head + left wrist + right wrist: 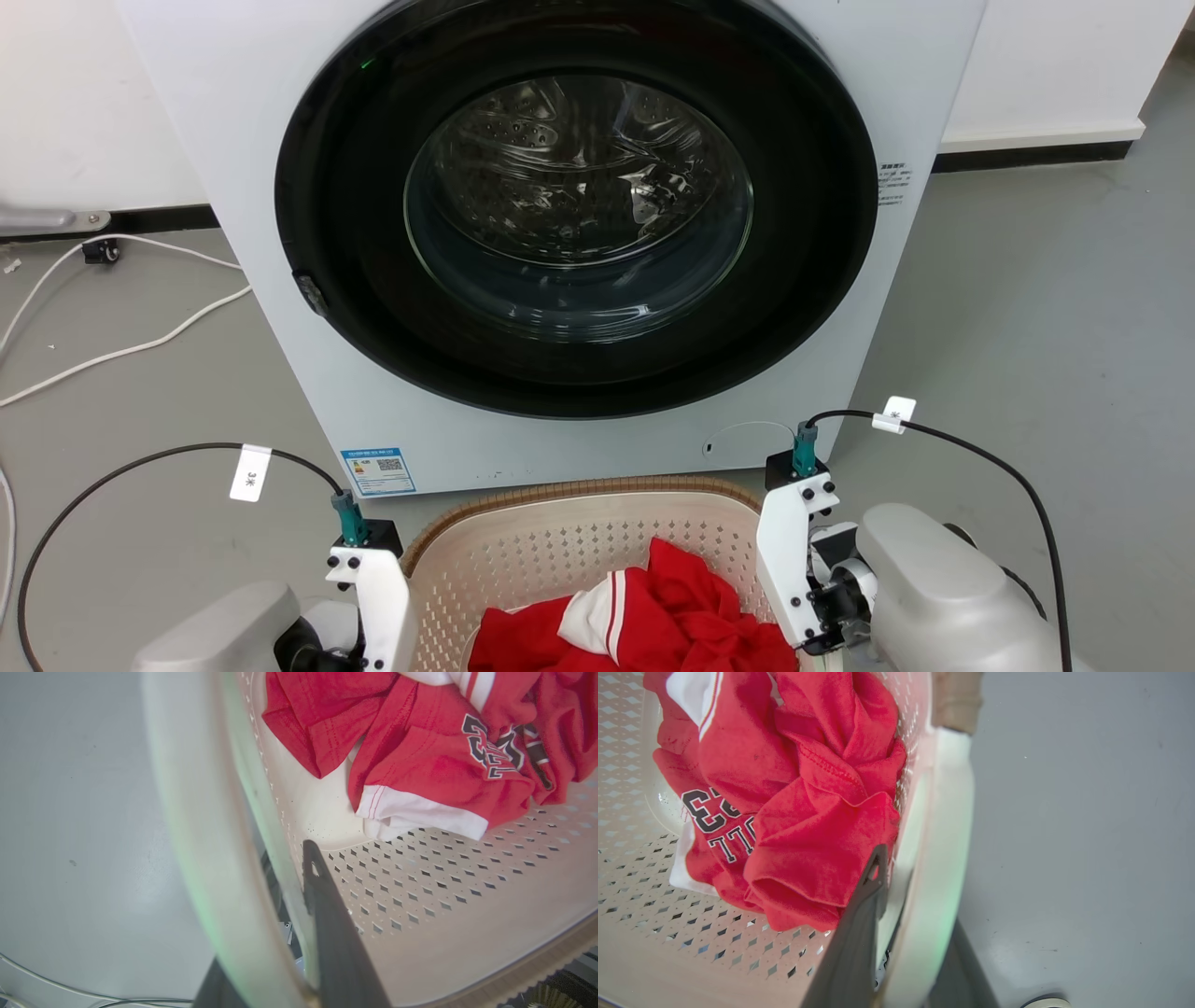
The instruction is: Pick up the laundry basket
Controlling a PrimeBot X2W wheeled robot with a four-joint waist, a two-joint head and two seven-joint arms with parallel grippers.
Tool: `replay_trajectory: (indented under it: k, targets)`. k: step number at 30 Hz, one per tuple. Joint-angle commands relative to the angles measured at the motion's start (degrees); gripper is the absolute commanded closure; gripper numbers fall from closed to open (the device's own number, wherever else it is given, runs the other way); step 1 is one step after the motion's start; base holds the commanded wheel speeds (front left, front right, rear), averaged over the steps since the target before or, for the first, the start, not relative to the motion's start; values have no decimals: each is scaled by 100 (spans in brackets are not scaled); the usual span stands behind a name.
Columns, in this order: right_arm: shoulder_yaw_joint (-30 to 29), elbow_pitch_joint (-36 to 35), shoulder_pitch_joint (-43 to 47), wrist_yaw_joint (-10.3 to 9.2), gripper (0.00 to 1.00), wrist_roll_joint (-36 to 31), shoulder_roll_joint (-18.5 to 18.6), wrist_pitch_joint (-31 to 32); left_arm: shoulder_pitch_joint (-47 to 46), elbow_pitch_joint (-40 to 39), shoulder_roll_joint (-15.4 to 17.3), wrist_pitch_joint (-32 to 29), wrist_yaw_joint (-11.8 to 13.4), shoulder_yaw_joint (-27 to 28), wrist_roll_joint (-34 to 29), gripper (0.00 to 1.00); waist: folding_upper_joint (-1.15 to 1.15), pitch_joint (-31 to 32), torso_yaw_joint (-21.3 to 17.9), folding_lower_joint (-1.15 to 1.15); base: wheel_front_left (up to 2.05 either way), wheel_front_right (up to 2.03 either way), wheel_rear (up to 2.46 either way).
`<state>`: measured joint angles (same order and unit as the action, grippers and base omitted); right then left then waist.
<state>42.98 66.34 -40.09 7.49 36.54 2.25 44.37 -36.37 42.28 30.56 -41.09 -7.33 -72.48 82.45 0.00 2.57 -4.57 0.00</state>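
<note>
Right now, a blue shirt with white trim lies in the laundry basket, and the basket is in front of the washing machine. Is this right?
Not quite. The shirt is red, not blue, as the right wrist view shows. The rest holds: it has white trim and lies in the laundry basket, which is in front of the washing machine.

Laundry basket [560,541] sat before washing machine [579,233]; shirt [672,616] lay inside basket; cable [140,347] lay on floor [1027,327], left of machine.
</note>
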Motion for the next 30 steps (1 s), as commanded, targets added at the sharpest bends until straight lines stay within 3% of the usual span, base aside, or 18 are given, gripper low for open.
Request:
replay_trajectory:
  k: [1, 30]
  targets:
    - [30, 24, -112, 0, 100, -21, 115, -42, 0, 37, 76, -17, -24, -49, -42, 100, 0, -8, -6, 0, 0, 0, 0]
    - [175, 117, -252, 0, 100, 236, 109, -163, -159, 122, 22, -18, -24, -57, -36, 100, 0, -69, -12, 0, 0, 0, 0]
